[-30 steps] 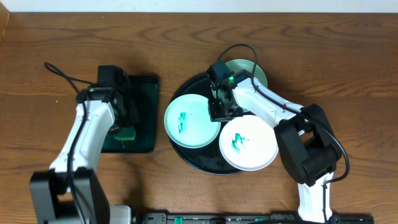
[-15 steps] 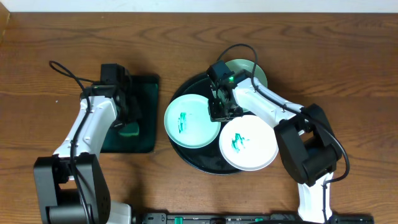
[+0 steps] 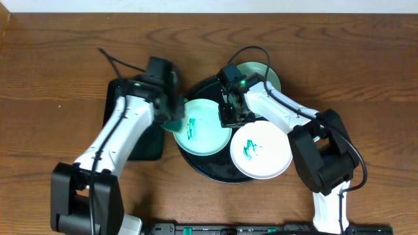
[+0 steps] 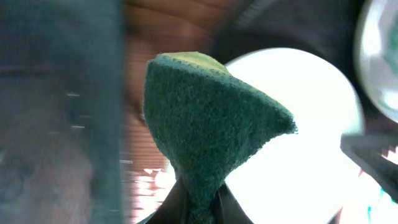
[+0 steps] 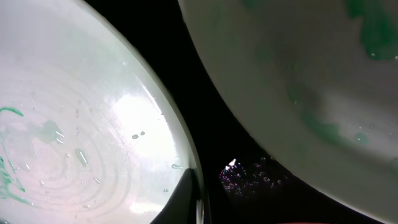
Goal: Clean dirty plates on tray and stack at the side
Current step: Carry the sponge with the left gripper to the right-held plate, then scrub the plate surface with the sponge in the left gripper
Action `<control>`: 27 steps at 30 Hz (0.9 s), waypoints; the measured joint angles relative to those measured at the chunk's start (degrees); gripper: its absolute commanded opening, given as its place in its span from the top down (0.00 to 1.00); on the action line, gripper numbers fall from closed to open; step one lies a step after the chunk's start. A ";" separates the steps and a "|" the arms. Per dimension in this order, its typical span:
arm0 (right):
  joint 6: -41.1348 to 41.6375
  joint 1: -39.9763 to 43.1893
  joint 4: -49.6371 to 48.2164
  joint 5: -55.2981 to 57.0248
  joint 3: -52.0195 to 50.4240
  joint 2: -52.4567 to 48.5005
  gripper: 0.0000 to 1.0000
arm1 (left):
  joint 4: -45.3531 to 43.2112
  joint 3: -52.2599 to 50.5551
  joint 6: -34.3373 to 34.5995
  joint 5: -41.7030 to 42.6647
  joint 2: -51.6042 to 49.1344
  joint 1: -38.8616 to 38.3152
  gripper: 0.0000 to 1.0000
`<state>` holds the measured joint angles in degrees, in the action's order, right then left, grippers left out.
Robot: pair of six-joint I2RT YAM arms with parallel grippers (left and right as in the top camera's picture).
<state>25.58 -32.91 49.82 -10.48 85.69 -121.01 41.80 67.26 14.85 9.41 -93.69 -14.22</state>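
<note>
left gripper (image 3: 171, 117): sponge (image 4: 205, 137) beside mint plate (image 3: 202, 132) | right gripper (image 3: 230, 119): perhaps pinching it

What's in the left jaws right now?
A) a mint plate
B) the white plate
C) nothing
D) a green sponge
D: the left wrist view shows the green sponge pinched in the left jaws. In the overhead view it sits at the left rim of the smeared mint plate.

Left end effector (image 3: 172, 117) clamped shut
</note>
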 measured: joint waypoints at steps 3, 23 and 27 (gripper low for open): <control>0.00 0.00 0.00 0.00 -0.02 0.00 0.99 | -0.20 0.00 1.88 0.61 -0.09 -2.36 0.93; 0.00 0.00 0.04 -0.13 -0.04 0.00 0.99 | -8.22 1.38 6.16 8.50 -13.64 -2.49 0.93; 0.00 0.00 0.07 -0.13 -0.04 0.00 0.99 | -9.73 1.40 6.25 12.15 -14.19 -2.97 0.93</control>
<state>25.58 -32.91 49.89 -10.61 85.65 -121.01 32.08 68.66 21.10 21.56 -107.87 -17.19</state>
